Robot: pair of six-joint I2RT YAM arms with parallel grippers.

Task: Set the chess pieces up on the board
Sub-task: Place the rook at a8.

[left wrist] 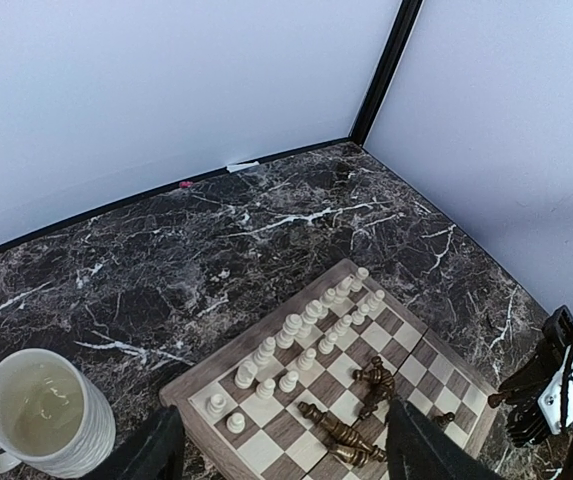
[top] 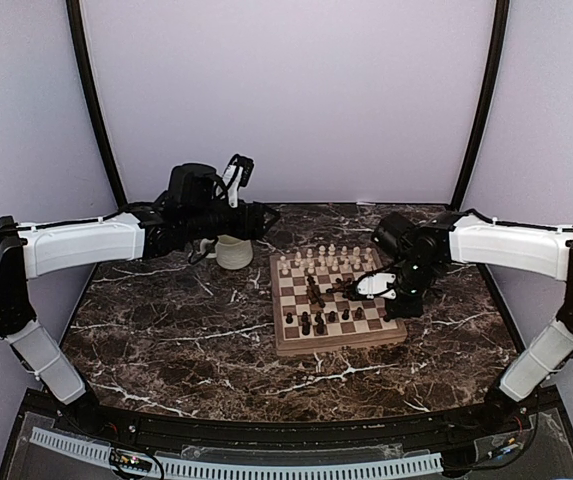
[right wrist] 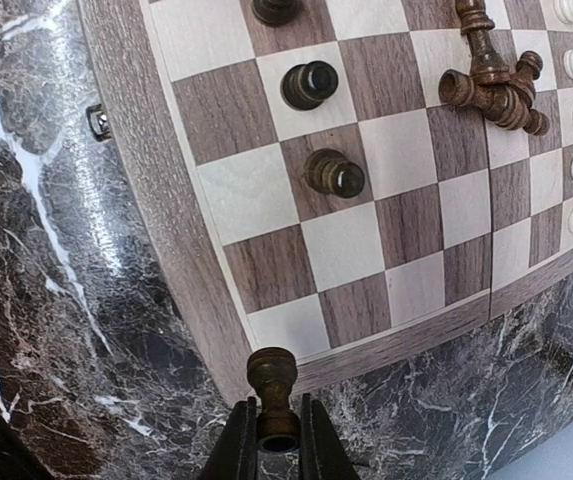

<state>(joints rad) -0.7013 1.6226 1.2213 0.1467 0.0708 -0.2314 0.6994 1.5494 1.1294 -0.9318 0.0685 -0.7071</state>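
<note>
The board (top: 341, 343) lies on the marble right of centre. Cream-white chess pieces (top: 326, 260) stand in two rows along its far side (left wrist: 293, 335). Dark chess pieces lie tipped over mid-board (left wrist: 341, 432), and several stand on the near rows (right wrist: 309, 84). My right gripper (right wrist: 278, 430) is shut on a dark chess piece (right wrist: 273, 380), held beside the board's corner at its right edge (top: 366, 287). My left gripper (left wrist: 286, 460) hangs open high above the board's far left corner, with nothing between its fingers (left wrist: 156, 450).
A cream ribbed mug (top: 233, 250) stands on the marble just left of the board's far corner (left wrist: 41, 415), below my left arm. Pale walls and black corner posts (left wrist: 381, 70) close in the table's back and sides. A small metal latch (right wrist: 97, 121) sits on the board's side.
</note>
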